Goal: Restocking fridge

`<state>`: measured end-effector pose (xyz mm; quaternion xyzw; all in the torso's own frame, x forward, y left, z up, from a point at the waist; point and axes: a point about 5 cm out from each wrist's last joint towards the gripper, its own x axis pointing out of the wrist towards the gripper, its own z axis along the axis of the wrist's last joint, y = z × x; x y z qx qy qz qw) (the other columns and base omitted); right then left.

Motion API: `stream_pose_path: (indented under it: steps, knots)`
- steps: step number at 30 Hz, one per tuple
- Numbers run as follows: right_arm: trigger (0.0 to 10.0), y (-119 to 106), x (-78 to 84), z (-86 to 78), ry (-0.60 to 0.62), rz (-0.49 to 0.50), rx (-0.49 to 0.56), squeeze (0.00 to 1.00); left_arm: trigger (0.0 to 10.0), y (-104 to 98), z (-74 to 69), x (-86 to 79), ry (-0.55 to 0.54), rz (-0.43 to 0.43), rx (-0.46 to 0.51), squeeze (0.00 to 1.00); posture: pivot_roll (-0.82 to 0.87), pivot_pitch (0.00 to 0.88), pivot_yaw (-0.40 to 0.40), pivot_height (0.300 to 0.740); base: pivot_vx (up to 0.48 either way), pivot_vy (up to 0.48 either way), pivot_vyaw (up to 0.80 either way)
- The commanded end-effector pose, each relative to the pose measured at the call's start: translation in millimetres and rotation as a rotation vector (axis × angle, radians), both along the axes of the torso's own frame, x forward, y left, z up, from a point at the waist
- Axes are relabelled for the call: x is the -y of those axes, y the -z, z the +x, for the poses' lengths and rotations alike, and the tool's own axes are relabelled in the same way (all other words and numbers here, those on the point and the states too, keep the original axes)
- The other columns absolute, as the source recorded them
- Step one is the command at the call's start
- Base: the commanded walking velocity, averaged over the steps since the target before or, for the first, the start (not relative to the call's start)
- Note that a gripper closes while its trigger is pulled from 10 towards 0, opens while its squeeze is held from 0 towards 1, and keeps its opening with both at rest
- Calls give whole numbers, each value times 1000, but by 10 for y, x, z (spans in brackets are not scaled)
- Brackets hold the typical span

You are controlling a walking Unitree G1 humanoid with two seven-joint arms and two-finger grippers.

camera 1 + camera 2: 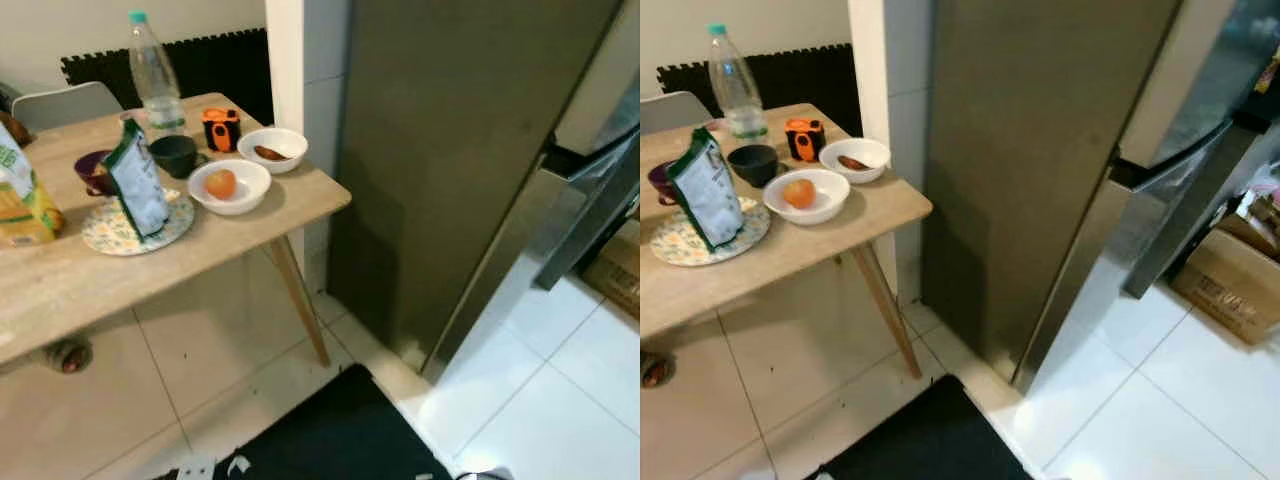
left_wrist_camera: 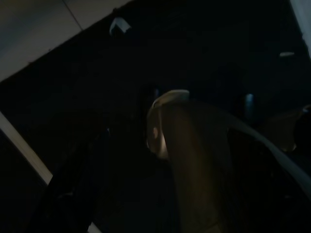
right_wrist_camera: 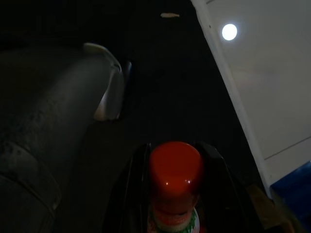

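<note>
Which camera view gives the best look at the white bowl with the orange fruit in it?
The left eye view: the white bowl with the round orange fruit sits large and unobstructed near the wooden table's corner. The right eye view shows the same bowl about the same size, further to the left. The wrist views look down at a dark floor instead.

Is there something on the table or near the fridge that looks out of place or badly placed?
Mostly tidy. The green-white pouch stands tilted on the patterned plate and might tip. A small round object lies on the floor under the table.
</note>
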<state>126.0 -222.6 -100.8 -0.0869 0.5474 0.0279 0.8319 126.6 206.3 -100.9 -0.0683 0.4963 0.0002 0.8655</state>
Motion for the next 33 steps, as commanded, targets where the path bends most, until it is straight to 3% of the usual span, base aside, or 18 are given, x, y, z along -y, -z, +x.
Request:
stream_pose_path:
  steps: [1, 8, 17, 33]
  knots:
    - [10000, -2, 24, -13, 14, 3, 4, 0, 10000, 40, -114, 7, 8, -1, -44, 0, -34, 66, -29, 740, 0, -341, 0]
    - [10000, -6, 10, 0, -3, 23, 11, 0, 10000, 41, -117, 11, 8, -1, -45, 0, -35, 67, -28, 740, 0, -341, 0]
    - [10000, -10, 9, 7, 0, 35, 16, 0, 10000, 41, -114, 14, 8, -2, -43, 0, -35, 66, -30, 740, 0, -340, 792]
    - [10000, -16, 48, 11, 41, 4, 23, 0, 10000, 41, -116, 15, 11, -3, -43, 0, -35, 66, -29, 740, 0, -345, 0]
